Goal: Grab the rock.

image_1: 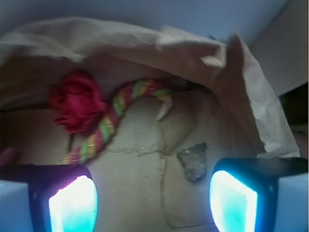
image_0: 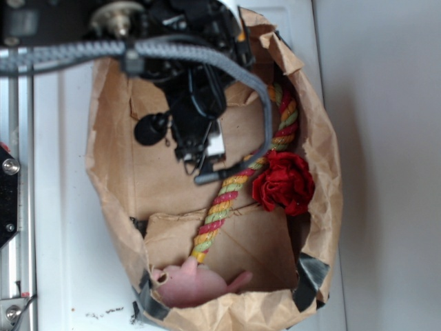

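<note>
My fingers [image_1: 153, 200] are spread wide, both glowing pads at the bottom corners of the wrist view, left pad [image_1: 73, 205] and right pad [image_1: 232, 202], nothing between them, nothing held.

The rock [image_1: 193, 162] sits on the brown paper floor of the bag [image_1: 256, 96], just up and inward of my right pad, not touching it. Grey, lumpy, a bit blurred. It lies apart from everything else in the bag.

In the wrist view the red flower [image_1: 75, 102] is up on the left, against the back wall of the bag. The striped rope [image_1: 108, 126] runs beside it, touching or nearly so, from the flower's lower side up and across toward centre.

Exterior view: my arm [image_0: 193, 103] hangs over the upper part of the open bag, which lies on the white bench [image_0: 55, 207]. I can't pick out the rock from that angle; my own body covers that area. The rope runs diagonally down the middle there, flower to its right, and a pink plush toy [image_0: 196, 284] lies at the bottom edge of the bag.
</note>
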You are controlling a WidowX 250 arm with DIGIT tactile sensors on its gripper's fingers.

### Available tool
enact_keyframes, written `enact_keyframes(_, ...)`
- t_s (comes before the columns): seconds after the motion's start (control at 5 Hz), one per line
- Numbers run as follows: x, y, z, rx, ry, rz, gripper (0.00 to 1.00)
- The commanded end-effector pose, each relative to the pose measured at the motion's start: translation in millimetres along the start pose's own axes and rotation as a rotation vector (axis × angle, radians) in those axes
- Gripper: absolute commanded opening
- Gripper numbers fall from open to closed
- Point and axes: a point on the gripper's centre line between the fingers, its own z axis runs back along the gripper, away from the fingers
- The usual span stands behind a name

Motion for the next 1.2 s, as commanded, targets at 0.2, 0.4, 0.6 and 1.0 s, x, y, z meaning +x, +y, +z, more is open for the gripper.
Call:
enact_keyframes(0.2, -2.0, 7.2, -20.3, 0.041, -0.062, -0.023, 1.00)
enact_keyframes(0.4, -2.4, 14.6, -22.5, 0.022, -0.078, -0.035, 1.00)
enact_keyframes(0.6, 2.5, 20.3, -29.6, 0.015, -0.077, -0.048, 1.00)
enact_keyframes(1.0, 6.8, 34.7, -32.3, 0.075, 0.054, -0.061, 1.00)
